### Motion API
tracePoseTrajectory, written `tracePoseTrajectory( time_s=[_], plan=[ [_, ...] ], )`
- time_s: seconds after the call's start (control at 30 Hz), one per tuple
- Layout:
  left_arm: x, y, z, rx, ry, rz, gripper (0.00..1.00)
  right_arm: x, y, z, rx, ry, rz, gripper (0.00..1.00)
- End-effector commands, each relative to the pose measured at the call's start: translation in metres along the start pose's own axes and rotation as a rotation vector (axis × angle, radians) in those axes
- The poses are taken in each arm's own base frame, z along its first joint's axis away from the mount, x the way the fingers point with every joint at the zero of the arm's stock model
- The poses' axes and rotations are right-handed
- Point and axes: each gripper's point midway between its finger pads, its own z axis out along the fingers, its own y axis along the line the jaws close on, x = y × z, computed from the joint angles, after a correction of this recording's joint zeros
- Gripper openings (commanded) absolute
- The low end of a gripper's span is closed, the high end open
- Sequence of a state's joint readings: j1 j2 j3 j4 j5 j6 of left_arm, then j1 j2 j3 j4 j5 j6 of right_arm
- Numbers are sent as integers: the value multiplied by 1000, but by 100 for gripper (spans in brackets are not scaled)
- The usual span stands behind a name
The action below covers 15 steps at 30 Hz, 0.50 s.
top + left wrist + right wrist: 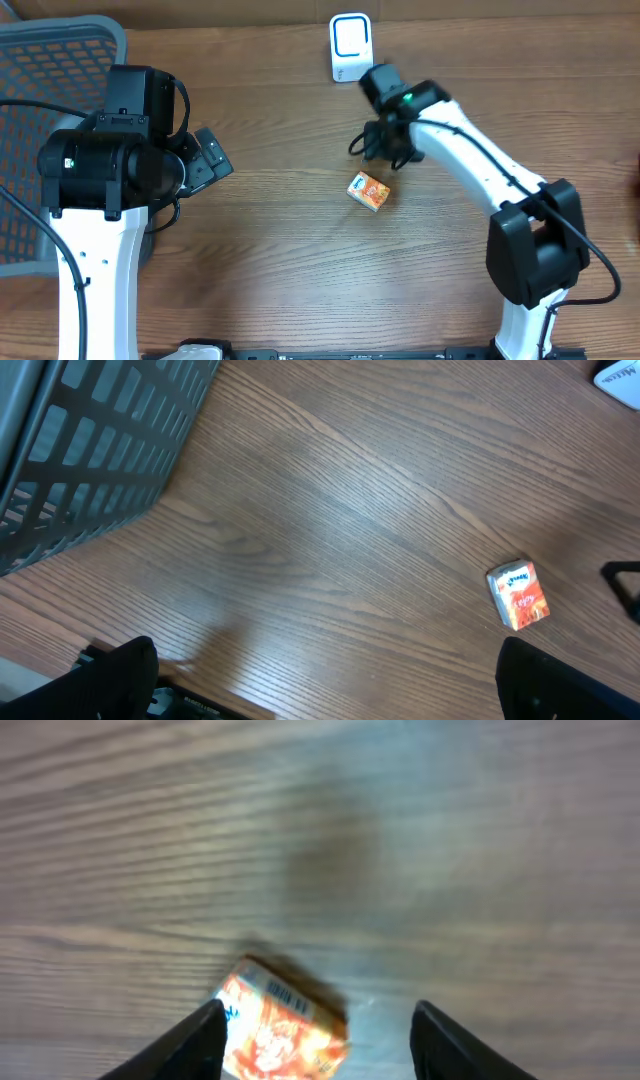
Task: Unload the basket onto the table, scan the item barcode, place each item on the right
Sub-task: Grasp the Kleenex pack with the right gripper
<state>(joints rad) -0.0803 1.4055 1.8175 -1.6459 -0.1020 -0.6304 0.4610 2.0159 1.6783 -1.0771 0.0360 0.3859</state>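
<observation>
The wooden table (280, 290) fills most of the scene, with a grey mesh basket (45, 90) on its left side. The left arm (100, 170) is parked beside that basket. The left gripper (330, 695) is spread as wide as it goes, with nothing but bare wood between its fingers, so it has no part in this yet.

The right arm (480, 160) reaches out toward the middle of the table. At the far edge stands the scanner (350, 45), a small white unit with a blue-framed window.

The right gripper (320, 1035) hangs partly open and holds nothing. The small orange box (368, 191) lies flat on the table, between the arm's base and the scanner. From above it sits just short of the gripper, on the side away from the scanner.

In the right wrist view the box is low in the frame. It lies close against the finger on the left of that view, with a clear gap to the other finger. A barcode (284, 995) shows on its narrow side face.

My judgement is that this is the approach to the pick-up, with the grasp not yet made. The next move calls for centring the fingers over the box, coming down and closing on it. After that comes lifting it and turning the barcode face toward the scanner window.
</observation>
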Motion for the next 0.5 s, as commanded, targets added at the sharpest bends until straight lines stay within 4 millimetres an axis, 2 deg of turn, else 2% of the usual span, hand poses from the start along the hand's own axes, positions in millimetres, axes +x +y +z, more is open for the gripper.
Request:
tracePoseTrajectory(
  time_s=[0.0,0.07,0.17,0.33,0.47],
  plan=[
    [-2,3,1,-14,-5,-25,100,9,17,-7,-176,45,-369,59],
    [-2,3,1,-14,-5,-25,100,26,25,-4,-255,86,-503,59],
    [-2,3,1,-14,-5,-25,100,44,30,4,-285,126,-587,59],
    [-2,3,1,-14,-5,-25,100,68,26,25,-139,161,-681,58],
    [-2,3,1,-14,-5,-25,100,83,39,30,-60,157,-761,58]
  ],
)
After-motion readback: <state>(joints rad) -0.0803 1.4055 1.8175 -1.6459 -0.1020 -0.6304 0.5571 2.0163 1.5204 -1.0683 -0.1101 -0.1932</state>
